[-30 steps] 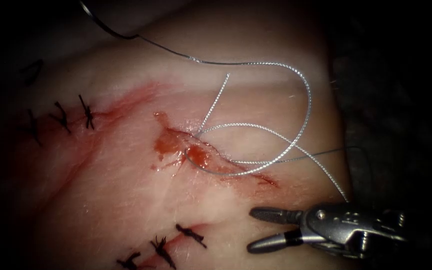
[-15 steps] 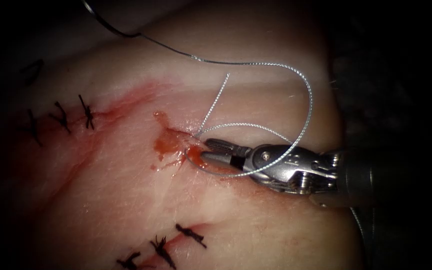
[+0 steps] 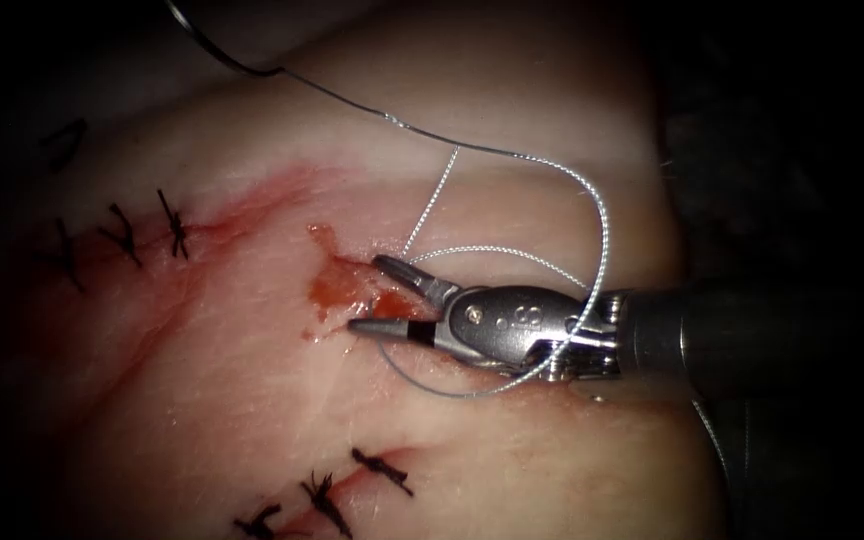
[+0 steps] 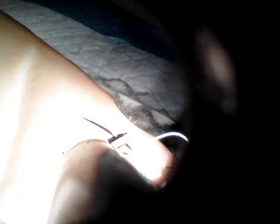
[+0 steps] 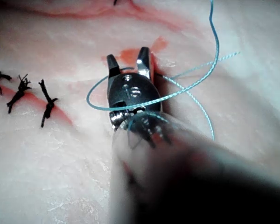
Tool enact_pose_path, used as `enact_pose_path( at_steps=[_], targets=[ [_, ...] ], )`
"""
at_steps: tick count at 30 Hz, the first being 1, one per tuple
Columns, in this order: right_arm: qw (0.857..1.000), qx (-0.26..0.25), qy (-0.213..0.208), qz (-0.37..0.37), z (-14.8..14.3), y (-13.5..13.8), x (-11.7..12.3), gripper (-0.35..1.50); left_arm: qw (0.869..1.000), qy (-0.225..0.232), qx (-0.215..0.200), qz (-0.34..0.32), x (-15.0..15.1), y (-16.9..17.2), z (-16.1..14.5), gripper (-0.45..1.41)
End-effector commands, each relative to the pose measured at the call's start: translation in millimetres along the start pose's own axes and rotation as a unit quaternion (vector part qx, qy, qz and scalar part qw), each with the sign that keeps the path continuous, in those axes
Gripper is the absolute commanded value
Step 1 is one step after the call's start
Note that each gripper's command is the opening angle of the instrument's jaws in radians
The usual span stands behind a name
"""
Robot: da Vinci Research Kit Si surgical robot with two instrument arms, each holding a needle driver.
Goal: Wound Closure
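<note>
The tissue (image 3: 252, 400) has an open cut (image 3: 347, 268) wet with red fluid (image 3: 330, 292). My right tool (image 3: 370, 294) reaches in from the right, its jaws open astride the cut's middle and holding nothing. The silver thread (image 3: 600, 235) leaves the tissue by the upper jaw, loops wide to the right and drapes over the tool's body. Its short free tail (image 3: 440, 185) points up. The dark curved needle (image 3: 214, 50) lies at the far upper left, outside the tissue and held by neither tool. In the right wrist view the open jaws (image 5: 128, 58) straddle the red spot, with the thread (image 5: 177, 93) across the tool.
Dark knotted stitches close an older cut at the left (image 3: 172, 225) and another near the front (image 3: 382, 468). The left wrist view shows pale tissue (image 4: 37, 116), one dark stitch (image 4: 114, 137) and patterned cloth (image 4: 130, 70) beyond the tissue's edge.
My right tool came up and to the left from the lower right to the cut. Its jaws have spread wider in the last half second, and the thread loop now lies over its body.
</note>
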Motion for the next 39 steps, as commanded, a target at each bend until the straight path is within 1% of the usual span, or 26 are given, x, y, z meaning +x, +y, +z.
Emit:
enact_pose_path(
  at_steps=[1, 2, 4, 6, 8, 10, 11, 14, 16, 19, 20, 23, 26, 29, 31, 34, 36, 37, 39],
  targets=[
    [1.0, 0.0, 0.001, -0.009, 0.4, 0.2, 0.2, 0.31, 1.0, 0.0, 0.0, 0.0, 0.1, -0.5, 0.5, -0.45],
    [1.0, -0.001, 0.001, -0.008, 0.3, 0.4, 0.4, 0.24, 1.0, 0.0, 0.0, 0.0, 0.1, -0.5, 0.5, -0.45],
    [1.0, -0.005, 0.002, -0.013, -0.2, 1.4, 1.0, 0.2, 1.0, -0.001, -0.001, 0.0, 0.1, -0.5, 0.5, -0.45],
    [1.0, -0.007, 0.002, -0.015, -0.4, 1.6, 1.1, 0.19, 1.0, -0.001, -0.001, 0.0, 0.1, -0.5, 0.5, -0.45],
    [1.0, -0.008, 0.002, -0.022, -0.8, 2.2, 1.1, 0.14, 1.0, -0.001, -0.001, 0.0, 0.1, -0.5, 0.5, -0.45],
    [1.0, -0.008, 0.003, -0.028, -1.1, 2.4, 0.8, 0.14, 1.0, -0.001, -0.001, 0.0, 0.0, -0.5, 0.5, -0.45],
    [0.999, -0.006, 0.002, -0.037, -1.5, 2.6, 0.3, 0.25, 1.0, -0.001, 0.0, 0.0, 0.0, -0.5, 0.5, -0.45],
    [0.999, -0.004, -0.008, -0.05, -1.8, 2.5, -0.4, 0.47, 1.0, -0.001, 0.0, 0.0, 0.0, -0.5, 0.6, -0.45],
    [0.998, -0.004, -0.014, -0.056, -1.6, 2.2, -0.9, 0.76, 1.0, 0.0, 0.0, 0.0, 0.0, -0.5, 0.6, -0.45],
    [0.998, -0.001, -0.014, -0.061, -1.3, 1.3, -1.4, 0.83, 1.0, 0.0, 0.0, 0.0, 0.0, -0.5, 0.6, -0.45],
    [0.998, 0.011, -0.014, -0.063, -1.2, 0.7, -1.6, 0.83, 1.0, -0.002, -0.001, 0.0, 0.0, -0.5, 0.6, -0.45],
    [0.998, 0.024, -0.013, -0.065, -1.2, 0.2, -1.8, 0.83, 1.0, -0.002, -0.001, 0.0, 0.0, -0.4, 0.6, -0.45],
    [0.997, 0.032, -0.013, -0.067, -1.0, -0.2, -2.1, 0.76, 1.0, -0.001, -0.001, 0.0, 0.0, -0.4, 0.6, -0.45],
    [0.997, 0.032, -0.013, -0.068, -0.8, -0.3, -2.2, 0.76, 1.0, -0.001, -0.001, 0.0, 0.0, -0.4, 0.6, -0.45],
    [0.997, 0.031, -0.014, -0.068, -0.6, -0.3, -2.1, 0.71, 1.0, -0.001, -0.001, 0.0, 0.0, -0.4, 0.6, -0.45],
    [0.997, 0.029, -0.014, -0.068, -0.1, -0.2, -2.0, 0.51, 1.0, -0.001, -0.001, 0.0, 0.0, -0.4, 0.6, -0.45],
    [0.997, 0.028, -0.014, -0.067, 0.1, -0.2, -1.9, 0.32, 1.0, -0.001, -0.001, 0.0, 0.0, -0.4, 0.6, -0.45],
    [0.997, 0.028, -0.015, -0.067, 0.2, -0.1, -1.9, 0.27, 1.0, -0.001, -0.001, 0.0, 0.0, -0.4, 0.6, -0.45],
    [0.997, 0.026, -0.015, -0.066, 0.5, 0.0, -1.9, 0.27, 1.0, -0.001, -0.001, 0.0, 0.0, -0.4, 0.6, -0.45]
  ],
)
